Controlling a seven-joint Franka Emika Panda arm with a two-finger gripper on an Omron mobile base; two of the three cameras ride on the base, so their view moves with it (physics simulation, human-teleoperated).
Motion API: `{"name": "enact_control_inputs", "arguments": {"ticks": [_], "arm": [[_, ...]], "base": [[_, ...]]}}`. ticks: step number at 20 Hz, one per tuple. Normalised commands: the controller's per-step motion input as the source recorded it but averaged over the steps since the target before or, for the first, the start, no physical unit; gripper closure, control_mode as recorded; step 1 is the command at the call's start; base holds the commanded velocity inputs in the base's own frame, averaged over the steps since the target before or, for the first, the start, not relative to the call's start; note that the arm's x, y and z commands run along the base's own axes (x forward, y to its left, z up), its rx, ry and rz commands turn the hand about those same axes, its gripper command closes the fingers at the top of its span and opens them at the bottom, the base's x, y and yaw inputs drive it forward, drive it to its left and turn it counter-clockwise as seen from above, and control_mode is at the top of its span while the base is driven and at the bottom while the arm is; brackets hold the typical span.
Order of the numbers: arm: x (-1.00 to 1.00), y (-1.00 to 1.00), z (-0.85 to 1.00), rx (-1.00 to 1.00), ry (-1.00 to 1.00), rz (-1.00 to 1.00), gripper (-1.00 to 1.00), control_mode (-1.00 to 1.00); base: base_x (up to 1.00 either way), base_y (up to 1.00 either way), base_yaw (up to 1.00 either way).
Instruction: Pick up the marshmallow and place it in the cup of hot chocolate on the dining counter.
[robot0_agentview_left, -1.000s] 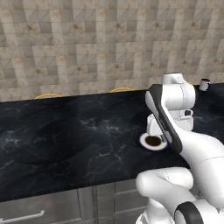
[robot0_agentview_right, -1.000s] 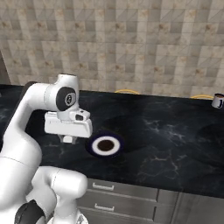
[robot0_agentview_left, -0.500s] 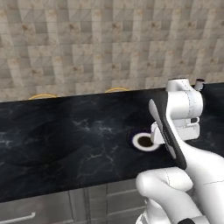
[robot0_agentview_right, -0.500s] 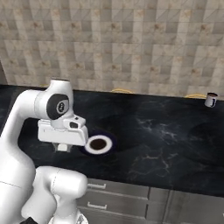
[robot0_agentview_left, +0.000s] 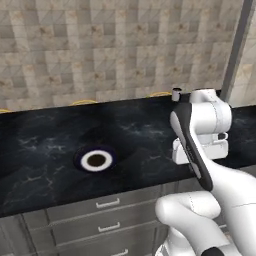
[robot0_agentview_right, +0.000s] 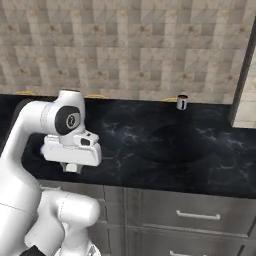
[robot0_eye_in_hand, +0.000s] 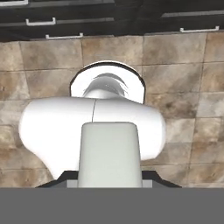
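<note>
A wall of beige and brown stone tiles (robot0_agentview_left: 100, 50), mottled and matt, closes the room behind the long glossy black marble table (robot0_agentview_left: 45, 150) with faint white veins. At the right a dark grey upright post (robot0_agentview_left: 236, 50) runs from the table's back edge to the top of the picture. Thin yellow curved stool rims (robot0_agentview_right: 95, 96) peek over the far edge of the slab. Under the near edge sit flat grey drawer fronts (robot0_agentview_right: 200, 200) with slim silver bar handles.

The tool (robot0_agentview_right: 72, 167) hangs under a boxy white hand over the floor, just in front of the table's near edge. Its fingers are small and mostly hidden, so I cannot tell whether they are apart or together.

The small white cup of hot chocolate (robot0_agentview_right: 182, 102), a short cylinder with a dark top, stands upright by the far edge of the table, well apart from the tool, beyond it and off to its right in the right base view. In the left base view the same cup (robot0_agentview_left: 176, 94) shows just above the arm's shoulder.

A round flat plate with a dark blue rim (robot0_agentview_left: 96, 160), a white ring and a dark brown middle, lies on the marble to the tool's left, well apart from it.

The hand view looks down on square brown stone floor tiles (robot0_eye_in_hand: 192, 87), with dark cabinet fronts and silver handles (robot0_eye_in_hand: 39, 21) along its top.
</note>
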Motion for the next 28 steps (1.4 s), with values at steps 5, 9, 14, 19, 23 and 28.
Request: {"name": "enact_control_inputs", "arguments": {"ticks": [5, 9, 14, 19, 23, 28], "arm": [[0.0, 0.0, 0.0, 0.0, 0.0, 0.0, 1.0, 1.0], [0.0, 0.0, 0.0, 0.0, 0.0, 0.0, 1.0, 1.0], [0.0, 0.0, 0.0, 0.0, 0.0, 0.0, 1.0, 1.0], [0.0, 0.0, 0.0, 0.0, 0.0, 0.0, 1.0, 1.0], [0.0, 0.0, 0.0, 0.0, 0.0, 0.0, 1.0, 1.0], [0.0, 0.0, 0.0, 0.0, 0.0, 0.0, 1.0, 1.0]], "base": [[-0.15, -1.0, -0.09], [-0.03, -1.0, -0.01], [0.0, -1.0, 0.0], [0.0, -1.0, 0.0], [0.0, -1.0, 0.0], [0.0, -1.0, 0.01]]}}
